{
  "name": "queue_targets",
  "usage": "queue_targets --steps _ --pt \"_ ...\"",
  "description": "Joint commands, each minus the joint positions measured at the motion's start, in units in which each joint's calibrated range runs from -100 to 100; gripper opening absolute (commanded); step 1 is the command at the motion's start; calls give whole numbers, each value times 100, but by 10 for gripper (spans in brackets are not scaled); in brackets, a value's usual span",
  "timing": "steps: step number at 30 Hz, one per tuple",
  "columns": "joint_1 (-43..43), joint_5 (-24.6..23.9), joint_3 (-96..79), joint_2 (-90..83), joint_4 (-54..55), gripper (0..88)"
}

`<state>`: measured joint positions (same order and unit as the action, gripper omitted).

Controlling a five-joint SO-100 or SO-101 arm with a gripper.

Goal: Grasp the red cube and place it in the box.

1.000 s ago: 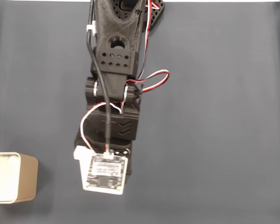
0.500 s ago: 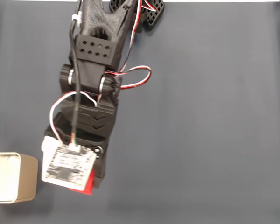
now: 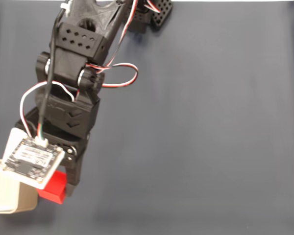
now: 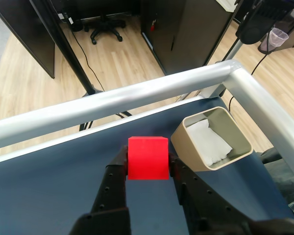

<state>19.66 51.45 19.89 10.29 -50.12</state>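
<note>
Arm swings further left across the fixed view than half a second ago, carrying its load toward the box. Tool (image 4: pixel 147 164) is clamped on the red cube (image 4: pixel 147 157), one finger pressed to each side face, cube lifted off the table (image 3: pixel 210 147). In the fixed view the red cube (image 3: pixel 53 187) peeks out under the wrist board, just beside the box (image 3: pixel 7 200) edge. Wrist view puts the box (image 4: pixel 186 144) ahead and right of the cube (white lining inside). Judgement: transport nearly done; cube not yet over the opening, so a bit more travel before release.
</note>
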Motion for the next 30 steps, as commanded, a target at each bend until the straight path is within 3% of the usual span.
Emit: queue_targets --steps 1,30 --pt "172 -29 420 -249 -21 71" --pt "818 -49 1806 964 12 72"
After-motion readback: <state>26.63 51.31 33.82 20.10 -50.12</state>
